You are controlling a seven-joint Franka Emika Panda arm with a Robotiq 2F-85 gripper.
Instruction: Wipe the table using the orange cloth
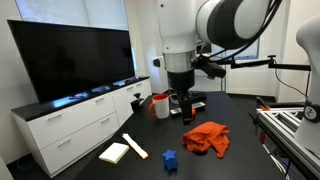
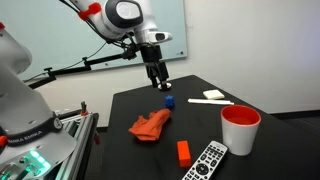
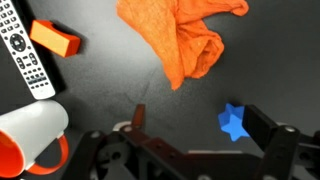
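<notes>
The orange cloth (image 1: 207, 137) lies crumpled on the black table (image 1: 238, 165). It shows in both exterior views (image 2: 150, 125) and at the top of the wrist view (image 3: 180, 35). My gripper (image 1: 181, 105) hangs above the table, apart from the cloth and not touching it (image 2: 160, 82). In the wrist view its two fingers (image 3: 200, 125) are spread apart with nothing between them. A small blue star-shaped piece (image 3: 235, 120) lies on the table by the right finger.
A red-and-white mug (image 2: 240, 128), a remote control (image 2: 208, 160) and an orange block (image 2: 184, 151) are near one table edge. A white pad (image 1: 114, 152) and a white stick (image 1: 135, 146) lie near another. A TV (image 1: 70, 60) stands on a white cabinet.
</notes>
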